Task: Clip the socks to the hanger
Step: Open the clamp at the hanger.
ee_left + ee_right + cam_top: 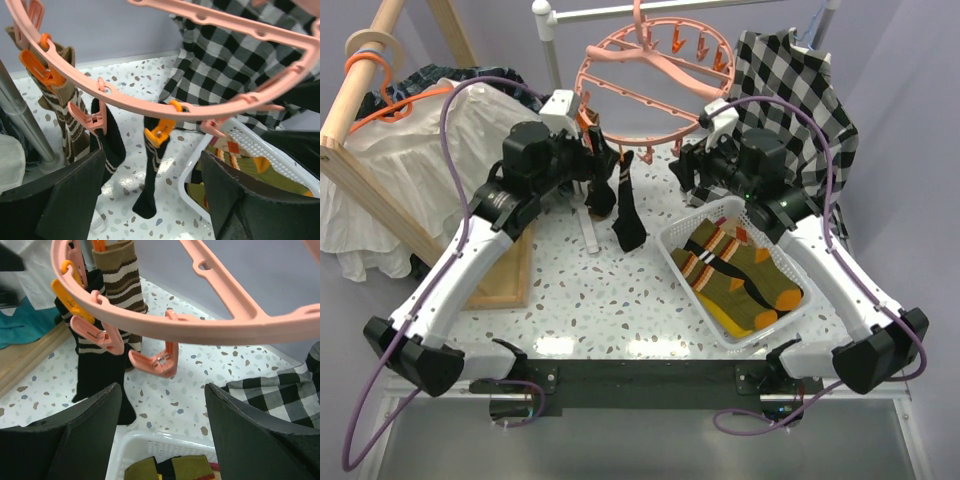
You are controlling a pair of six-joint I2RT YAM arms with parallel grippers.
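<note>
The salmon-pink hanger (640,85) hangs at the back centre, with its ring (165,107) crossing both wrist views. A brown striped sock (67,110) and a black one with cream stripes (109,137) hang from its clips. Another black sock (628,210) dangles from an orange clip (161,131). Olive socks with orange toes (745,275) lie in the white basket (672,245). My left gripper (595,168) is open just below the ring, nothing between its fingers (65,200). My right gripper (682,165) is open too, empty, facing a free pink clip (157,362).
A black-and-white checked shirt (790,80) hangs at the back right. A white blouse (410,150) on an orange coat hanger drapes over a wooden frame (380,200) on the left. A metal pole (548,40) stands behind the ring.
</note>
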